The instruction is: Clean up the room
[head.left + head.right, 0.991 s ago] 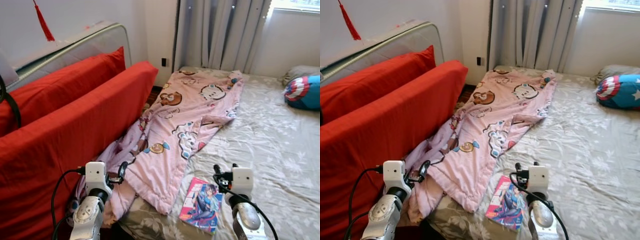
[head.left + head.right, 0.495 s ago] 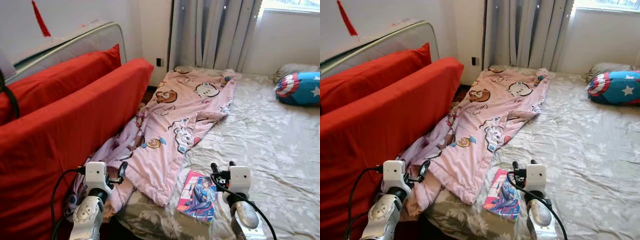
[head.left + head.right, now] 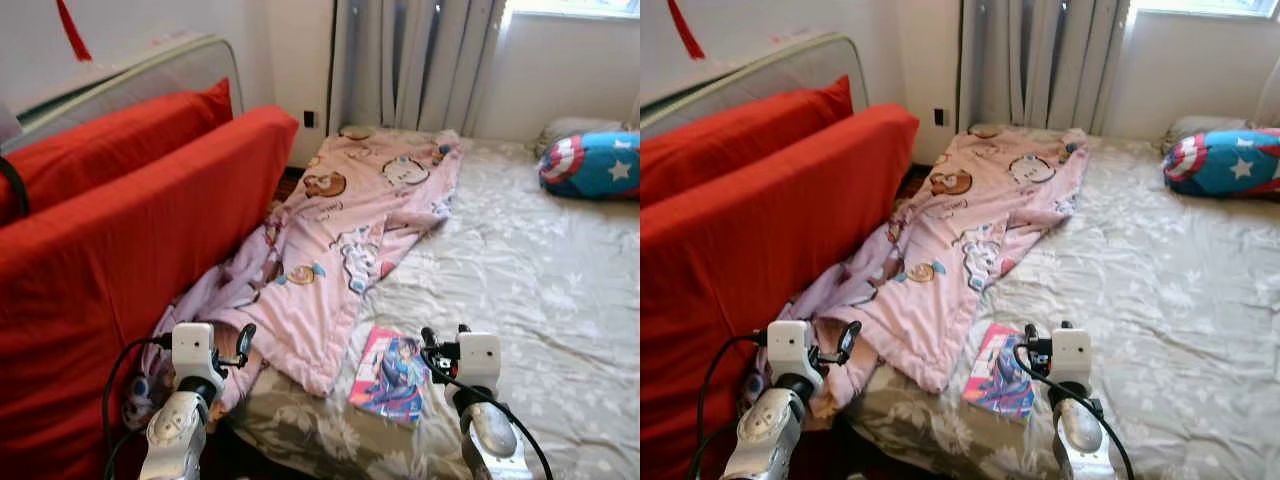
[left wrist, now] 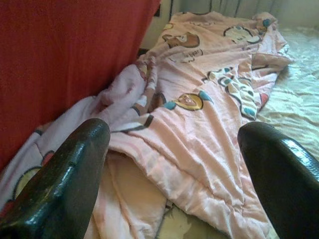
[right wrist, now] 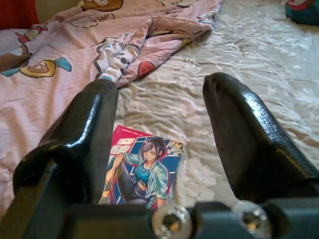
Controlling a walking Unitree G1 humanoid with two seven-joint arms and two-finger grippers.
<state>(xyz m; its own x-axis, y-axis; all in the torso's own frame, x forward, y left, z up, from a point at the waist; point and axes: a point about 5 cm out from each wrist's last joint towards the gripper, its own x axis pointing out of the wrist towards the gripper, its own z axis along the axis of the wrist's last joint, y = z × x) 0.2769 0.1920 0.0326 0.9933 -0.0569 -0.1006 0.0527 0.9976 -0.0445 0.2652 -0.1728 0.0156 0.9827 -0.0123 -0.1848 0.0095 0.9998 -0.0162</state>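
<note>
On a bed (image 3: 540,270) with a grey floral sheet, a pink cartoon-print blanket (image 3: 340,235) lies rumpled along the side nearest a red sofa (image 3: 120,240), its lower end spilling off the bed's edge toward the floor. Just beside the blanket's lower corner, on the sheet, a comic book (image 3: 390,373) with an anime figure on its cover lies flat, close to the bed's near edge. At the bed's far end, by the curtains (image 3: 410,60), a blue, red and white star-shield pillow (image 3: 590,165) rests beside a grey pillow (image 3: 565,128).

The left gripper (image 4: 174,164) hangs over the blanket's fallen end, between bed and sofa, fingers spread wide with nothing between them, the blanket's folds seen through the gap. The right gripper (image 5: 159,119) hovers above the bed's near edge, just beside the comic book, its fingers likewise spread and clear of the cover, which lies below and ahead of them.

A red cushion (image 3: 110,140) sits along the sofa's back, behind which a mattress (image 3: 140,75) leans against the wall, and a red tassel (image 3: 72,30) hangs above.
</note>
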